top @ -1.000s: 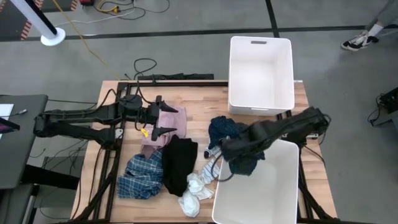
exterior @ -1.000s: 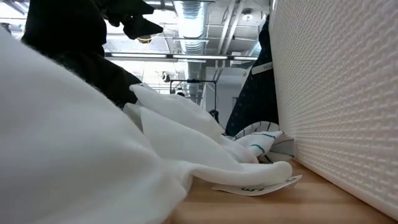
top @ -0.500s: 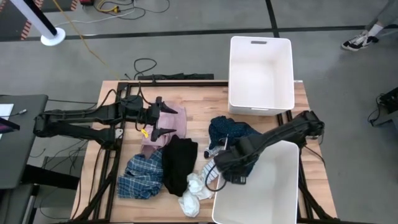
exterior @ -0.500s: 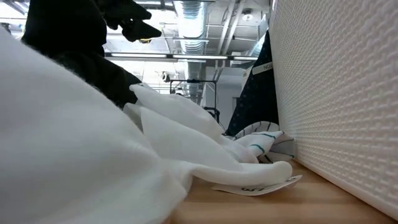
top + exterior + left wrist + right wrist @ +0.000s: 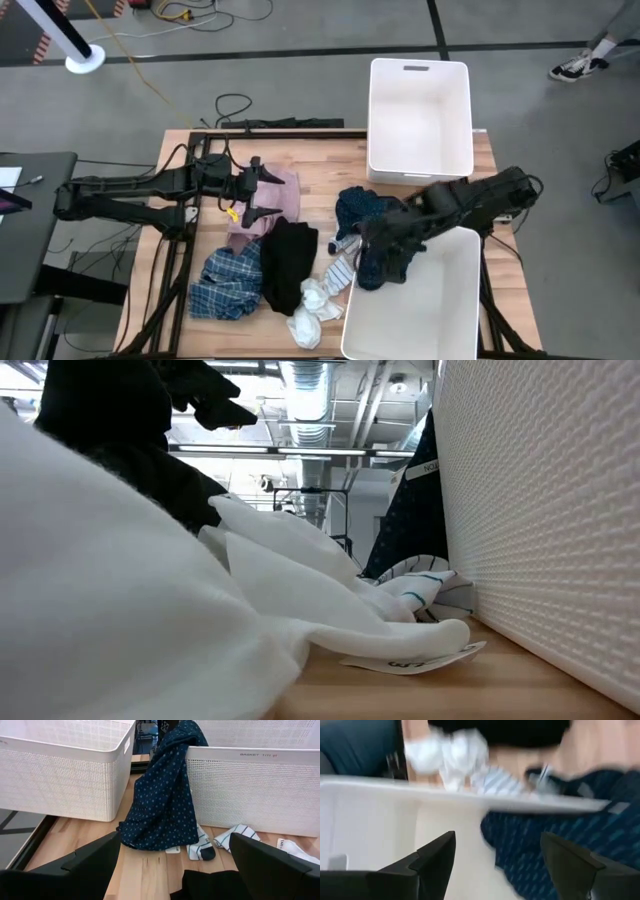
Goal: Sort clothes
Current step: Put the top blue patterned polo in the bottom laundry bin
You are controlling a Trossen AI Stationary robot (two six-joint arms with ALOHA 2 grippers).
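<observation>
Two white bins: near bin (image 5: 415, 310), far bin (image 5: 420, 120). White socks (image 5: 312, 305), one heap, beside near bin; striped sock (image 5: 239, 832) clearer in left wrist view. Navy garment (image 5: 375, 225) draped over near bin's rim. Right gripper (image 5: 385, 240) above it, spread wide, empty. Left gripper (image 5: 262, 192), wide open, over pink garment (image 5: 262, 205).

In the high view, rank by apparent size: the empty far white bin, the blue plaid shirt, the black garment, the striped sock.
Largest to smallest:
1. far white bin
2. blue plaid shirt and black garment: too alike to rank, both bunched up
3. striped sock
</observation>
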